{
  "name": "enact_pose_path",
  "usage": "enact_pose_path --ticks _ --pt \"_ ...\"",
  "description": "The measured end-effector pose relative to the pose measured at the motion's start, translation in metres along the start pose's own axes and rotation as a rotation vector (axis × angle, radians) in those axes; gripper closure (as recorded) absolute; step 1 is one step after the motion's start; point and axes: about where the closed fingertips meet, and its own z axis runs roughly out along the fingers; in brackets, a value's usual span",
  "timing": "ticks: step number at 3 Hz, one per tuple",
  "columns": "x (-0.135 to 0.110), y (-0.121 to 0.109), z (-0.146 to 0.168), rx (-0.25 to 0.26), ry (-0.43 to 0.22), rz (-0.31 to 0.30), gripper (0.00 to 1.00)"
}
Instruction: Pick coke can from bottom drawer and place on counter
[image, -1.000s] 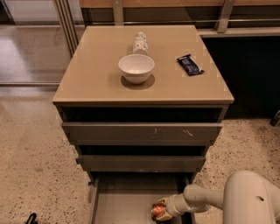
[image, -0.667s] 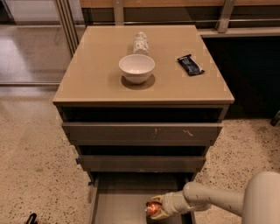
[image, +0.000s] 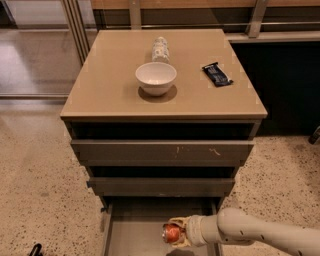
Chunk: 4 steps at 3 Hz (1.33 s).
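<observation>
Since the earlier frames, the gripper (image: 176, 234) and the coke can (image: 171, 233) have been shifting leftward inside the bottom drawer (image: 131, 235), and the arm (image: 260, 234) is now reaching in farther from the right. We are seeing the gripper closed around the coke can, with its fingers clasping the can's sides. The can is raised off the drawer floor. The bottom drawer is standing pulled out below the front edge of the worktop (image: 105, 90), and the can is being held right of the drawer's middle. The two upper drawers (image: 160, 150) are projecting only slightly. On the worktop, a white bowl (image: 155, 77) is sitting near the middle, a pale patterned can (image: 160, 48) is standing just behind it toward the back edge, and a dark snack bar (image: 217, 74) is lying near the right edge.
</observation>
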Motion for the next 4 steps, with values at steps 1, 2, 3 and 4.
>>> enact_pose_path --ticks 1,2,3,4 --pt "-0.068 0.004 -0.046 0.058 0.013 -0.091 1.00" --pt "-0.115 -0.005 -0.085 0.127 0.068 -0.150 1.00" --pt "-0.124 -0.017 -0.099 0.142 0.102 -0.202 1.00" --pt "-0.124 -0.017 -0.099 0.142 0.102 -0.201 1.00"
